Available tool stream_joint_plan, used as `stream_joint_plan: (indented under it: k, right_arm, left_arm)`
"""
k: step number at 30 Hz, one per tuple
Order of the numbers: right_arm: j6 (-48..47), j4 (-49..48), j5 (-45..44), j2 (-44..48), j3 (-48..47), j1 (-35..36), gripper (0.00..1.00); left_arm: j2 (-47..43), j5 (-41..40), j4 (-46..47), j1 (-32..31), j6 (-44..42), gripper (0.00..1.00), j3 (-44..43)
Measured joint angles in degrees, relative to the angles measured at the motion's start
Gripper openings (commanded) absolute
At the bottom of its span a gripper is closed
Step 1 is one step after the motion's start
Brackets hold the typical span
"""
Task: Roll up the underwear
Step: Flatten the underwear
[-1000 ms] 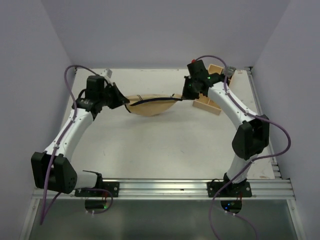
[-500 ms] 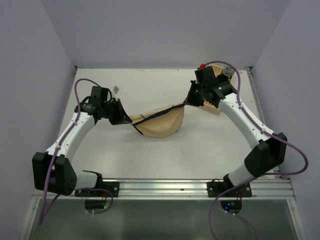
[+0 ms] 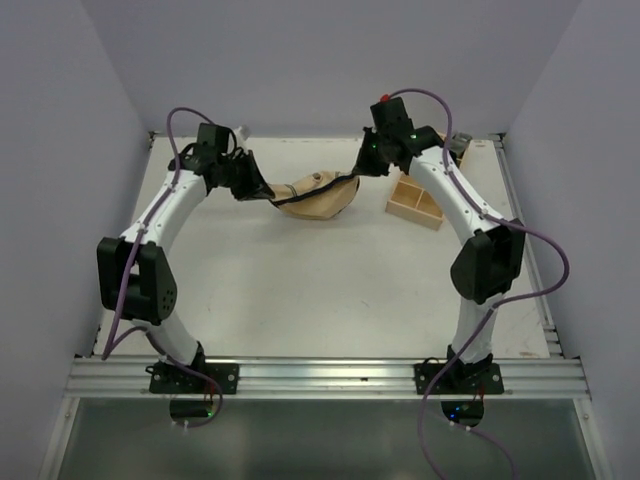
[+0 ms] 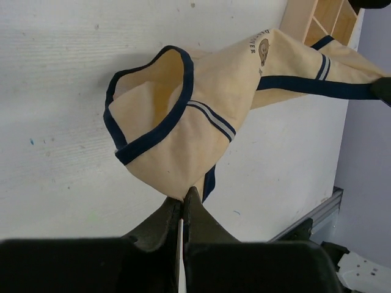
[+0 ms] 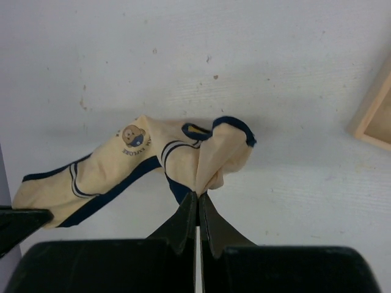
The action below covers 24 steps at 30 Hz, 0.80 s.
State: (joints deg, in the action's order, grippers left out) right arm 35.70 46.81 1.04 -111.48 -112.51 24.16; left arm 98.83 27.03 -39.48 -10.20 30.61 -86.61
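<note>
The underwear [image 3: 312,196] is tan-beige with dark trim and a small bear print. It hangs stretched between both grippers above the far middle of the table. My left gripper [image 3: 262,191] is shut on its left corner, seen in the left wrist view [image 4: 183,198] with the fabric [image 4: 201,104] fanning out above the jaws. My right gripper [image 3: 362,175] is shut on its right corner, seen in the right wrist view [image 5: 197,194] with the fabric [image 5: 122,165] trailing to the left.
A light wooden compartment tray [image 3: 417,202] lies at the far right, just right of my right gripper; its corner shows in the right wrist view [image 5: 376,119] and in the left wrist view [image 4: 321,18]. The back wall stands close behind both grippers.
Both grippers have carried the underwear from the table's middle toward the back wall and come closer together. The fabric now hangs shorter and more bunched.
</note>
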Motion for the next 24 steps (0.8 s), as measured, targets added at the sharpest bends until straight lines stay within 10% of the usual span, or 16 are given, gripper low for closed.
stream_joint_plan:
  k: [16, 24]
  right_arm:
    - [-0.1, -9.8, 5.2, 24.2, 55.0, 0.3, 0.00]
    - [0.3, -12.2, 6.0, 31.2, 64.8, 0.2, 0.31]
  left_arm:
    - [-21.6, 2.8, 9.1, -0.4, 0.6, 0.01, 49.9]
    - [-27.3, 2.5, 10.2, -2.5, 3.3, 0.53, 54.7]
